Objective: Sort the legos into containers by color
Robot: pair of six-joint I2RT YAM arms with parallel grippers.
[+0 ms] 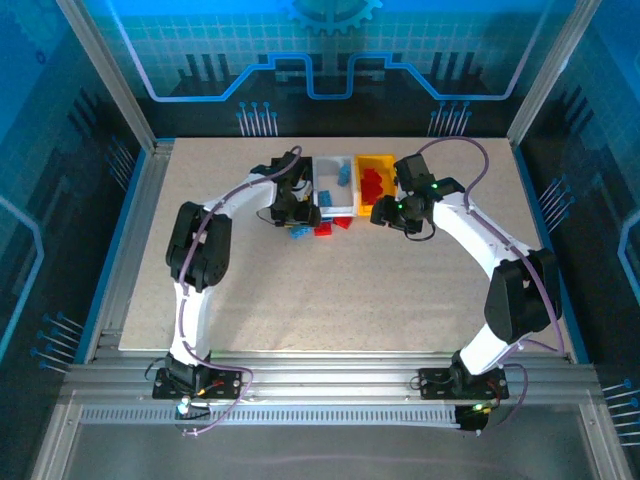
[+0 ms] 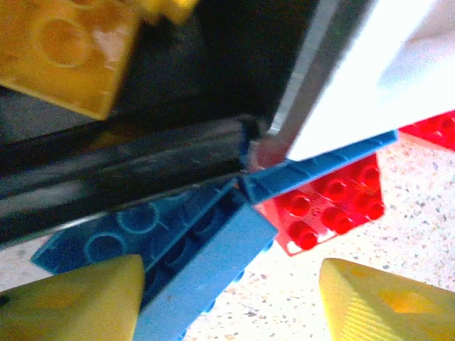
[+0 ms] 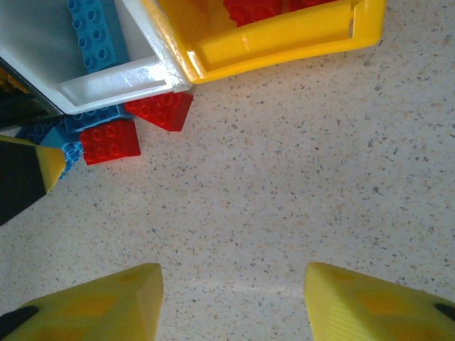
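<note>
Red legos, 2, beside white bin.

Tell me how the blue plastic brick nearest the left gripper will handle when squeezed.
The blue plastic brick looks hard-moulded, so it is probably stiff and light. Its smooth sides might slip against the left gripper's yellow fingers. It seems to lean on another upturned blue brick, so it may twist.

Red bricks and blue bricks on a beige, dark-speckled table — white bin, yellow bin — yellow fingertips.
</note>
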